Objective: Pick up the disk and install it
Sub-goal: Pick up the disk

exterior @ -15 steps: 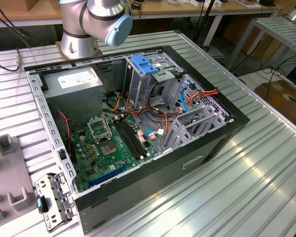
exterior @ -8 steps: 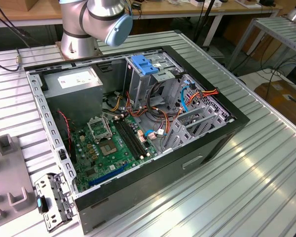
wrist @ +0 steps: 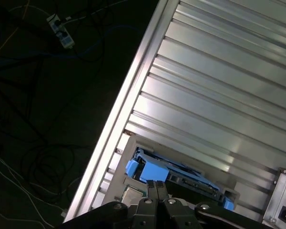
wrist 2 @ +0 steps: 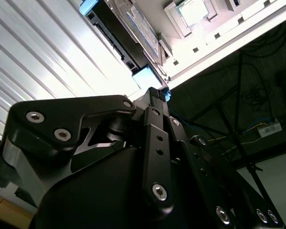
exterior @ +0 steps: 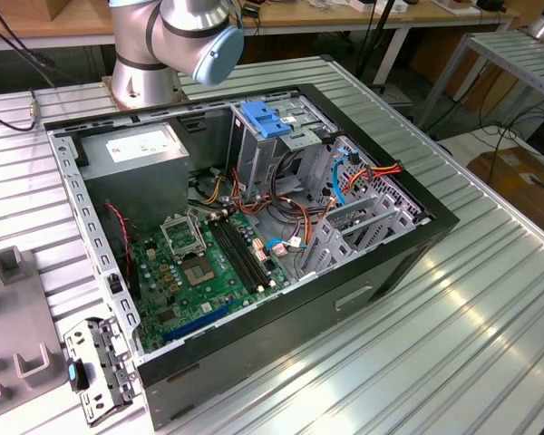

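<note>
hovering black tool, flat blue-railed disk, ribbed aluminium table

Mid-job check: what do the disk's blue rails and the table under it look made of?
Disk: the blue rails look like moulded plastic, even in colour with a soft satin sheen. The dark body between them is likely metal, though I can't be sure. Table: apparently ribbed aluminium, bare silver, throwing bright streaks along its grooves.
</note>
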Robot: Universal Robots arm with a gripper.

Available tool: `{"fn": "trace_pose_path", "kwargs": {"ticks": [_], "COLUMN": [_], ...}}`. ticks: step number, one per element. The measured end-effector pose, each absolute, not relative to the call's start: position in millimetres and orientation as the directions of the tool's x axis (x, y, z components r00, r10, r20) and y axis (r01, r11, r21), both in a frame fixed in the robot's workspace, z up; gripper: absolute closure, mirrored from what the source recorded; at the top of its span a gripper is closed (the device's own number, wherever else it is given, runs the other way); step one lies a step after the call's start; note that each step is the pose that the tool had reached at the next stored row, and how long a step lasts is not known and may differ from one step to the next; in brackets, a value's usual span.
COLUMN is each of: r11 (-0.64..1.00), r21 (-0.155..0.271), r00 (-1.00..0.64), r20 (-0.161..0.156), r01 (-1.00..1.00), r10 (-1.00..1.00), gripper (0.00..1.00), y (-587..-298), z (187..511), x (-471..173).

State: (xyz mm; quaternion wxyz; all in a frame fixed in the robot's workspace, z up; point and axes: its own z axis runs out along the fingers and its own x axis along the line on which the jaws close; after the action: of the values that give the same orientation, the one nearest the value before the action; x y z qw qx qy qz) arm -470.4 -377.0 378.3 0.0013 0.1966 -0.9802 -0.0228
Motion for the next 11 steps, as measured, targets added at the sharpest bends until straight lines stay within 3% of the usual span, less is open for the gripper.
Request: {"fn": "trace_pose_path", "kwargs": {"ticks": [11], "r11": [0.921], "r21": [0.045], "r00": [-0.922], "r20": [-0.006], "r01": [-0.386], "r10": [-0.387], "gripper": [0.89], "y": [-377.0], "z": [378.3], "x": [-470.4]}}
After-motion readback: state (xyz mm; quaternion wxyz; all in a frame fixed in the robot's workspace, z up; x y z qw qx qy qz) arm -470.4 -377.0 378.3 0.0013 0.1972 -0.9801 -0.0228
